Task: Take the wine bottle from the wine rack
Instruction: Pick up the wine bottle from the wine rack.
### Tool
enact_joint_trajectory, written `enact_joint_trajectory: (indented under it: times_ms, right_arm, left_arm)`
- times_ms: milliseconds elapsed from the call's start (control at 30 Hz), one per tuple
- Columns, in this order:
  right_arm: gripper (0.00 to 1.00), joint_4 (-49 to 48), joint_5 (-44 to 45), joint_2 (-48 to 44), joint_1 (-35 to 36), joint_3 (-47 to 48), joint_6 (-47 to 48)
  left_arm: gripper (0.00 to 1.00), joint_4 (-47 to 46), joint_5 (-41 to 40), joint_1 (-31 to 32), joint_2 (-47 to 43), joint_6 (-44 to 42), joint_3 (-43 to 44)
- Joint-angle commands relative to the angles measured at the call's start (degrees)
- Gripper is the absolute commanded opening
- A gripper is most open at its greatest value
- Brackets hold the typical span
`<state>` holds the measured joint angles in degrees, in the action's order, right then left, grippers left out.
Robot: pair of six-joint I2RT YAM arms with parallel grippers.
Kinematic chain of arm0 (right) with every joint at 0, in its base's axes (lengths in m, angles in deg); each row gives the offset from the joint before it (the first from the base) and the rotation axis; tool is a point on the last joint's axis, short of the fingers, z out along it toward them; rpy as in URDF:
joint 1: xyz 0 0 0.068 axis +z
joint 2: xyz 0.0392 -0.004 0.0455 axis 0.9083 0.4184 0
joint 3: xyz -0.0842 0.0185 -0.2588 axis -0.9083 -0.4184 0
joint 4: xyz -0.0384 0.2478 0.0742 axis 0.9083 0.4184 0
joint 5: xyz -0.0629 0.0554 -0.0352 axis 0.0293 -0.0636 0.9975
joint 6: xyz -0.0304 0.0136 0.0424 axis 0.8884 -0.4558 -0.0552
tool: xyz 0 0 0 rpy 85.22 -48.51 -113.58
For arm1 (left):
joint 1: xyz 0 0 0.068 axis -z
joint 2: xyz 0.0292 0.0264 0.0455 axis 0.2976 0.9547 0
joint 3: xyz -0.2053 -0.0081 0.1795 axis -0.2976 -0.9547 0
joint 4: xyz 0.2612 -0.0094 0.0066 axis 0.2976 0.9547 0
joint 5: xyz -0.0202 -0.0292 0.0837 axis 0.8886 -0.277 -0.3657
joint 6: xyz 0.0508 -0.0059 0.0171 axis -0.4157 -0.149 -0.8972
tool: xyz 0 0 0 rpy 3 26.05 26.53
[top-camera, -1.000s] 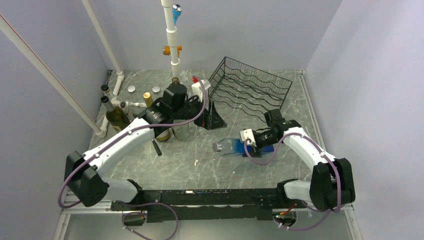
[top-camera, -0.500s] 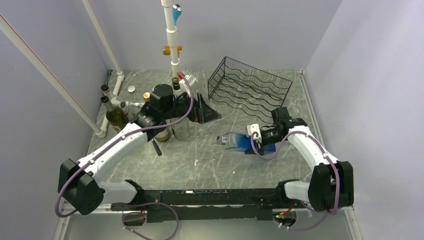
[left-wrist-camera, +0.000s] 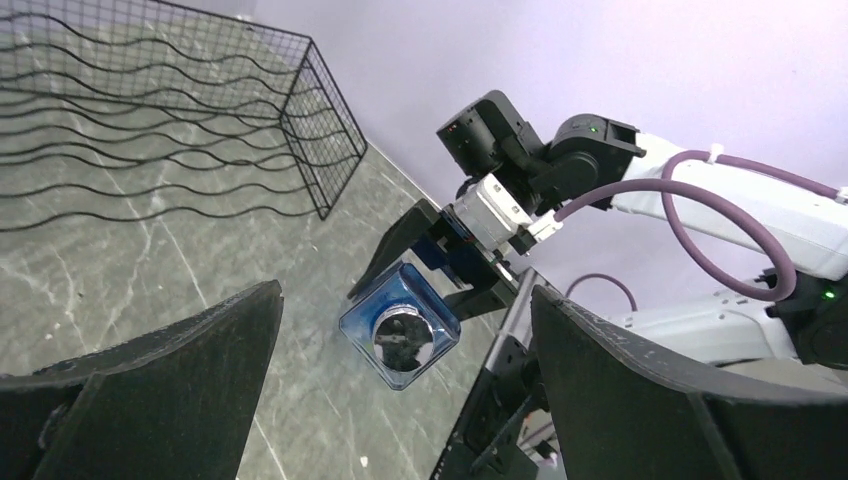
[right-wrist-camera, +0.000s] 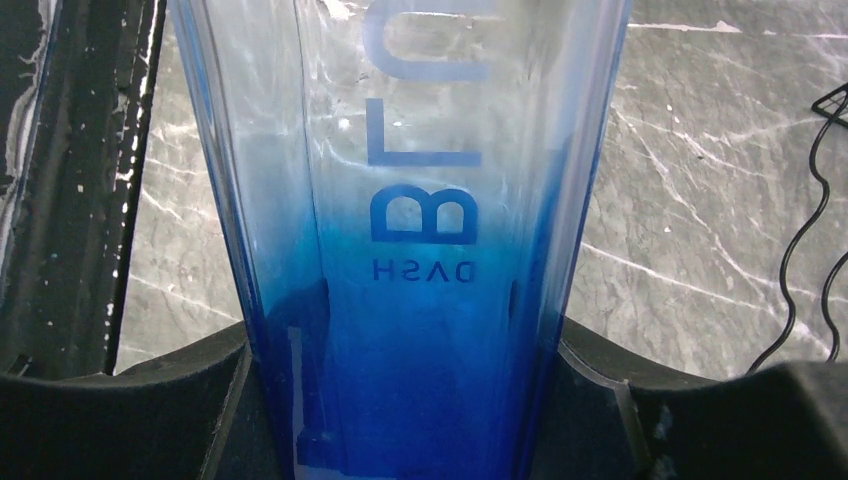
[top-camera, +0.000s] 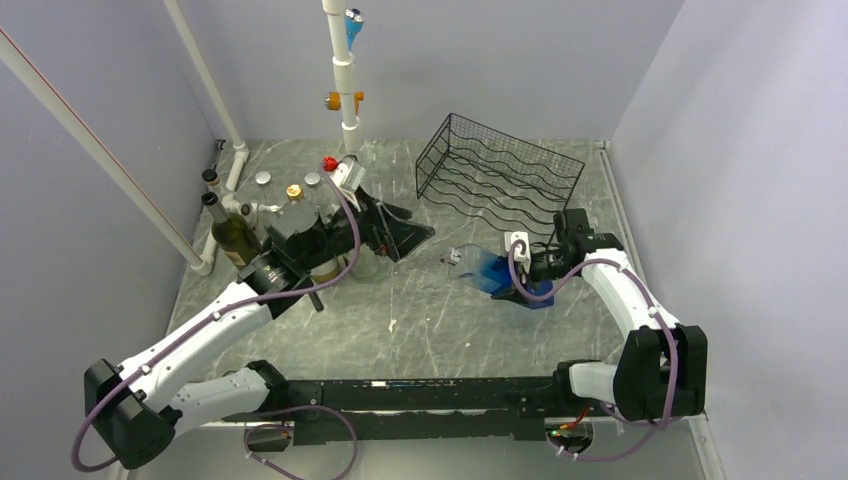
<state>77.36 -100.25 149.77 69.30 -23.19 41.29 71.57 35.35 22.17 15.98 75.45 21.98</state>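
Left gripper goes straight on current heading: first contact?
Probably the blue bottle, cap end first: it sits centred between the left gripper's open fingers, held by the right gripper. Gap unclear.

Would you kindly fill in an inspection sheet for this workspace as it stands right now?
Surface: grey marbled table, no spills seen.
Job's things: black wire wine rack at the rear right, no bottle seen in it; blue bottle off the rack, held tilted in the air in front of it.
Clutter: upright bottles grouped at the rear left.
Grippers: right gripper shut on the blue bottle's base; left gripper open, empty, facing the bottle's cap.
Cables: purple cables run along both arms, no snag seen.
Surroundings: white pipe frame at the back and left; plain walls around.
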Motion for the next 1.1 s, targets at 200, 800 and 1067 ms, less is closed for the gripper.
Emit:
enact_joint_trajectory:
  times_ms: [200,800,1067]
  right_arm:
    - [0.0,-6.4,-10.47,-1.77,-2.77,4.02,-8.4]
    - [0.0,-17.17,-11.13,-1.75,-3.78,2.57,-23.69]
    - [0.0,-23.46,-12.67,-2.2,-3.77,1.12,-31.46]
  left_arm:
    - [0.99,-5.67,-17.16,7.03,-1.76,-7.45,-1.14]
    - [1.0,-8.41,-29.21,15.56,2.18,-13.68,-1.15]
    - [0.99,-12.45,-30.86,16.5,6.18,-8.64,-0.84]
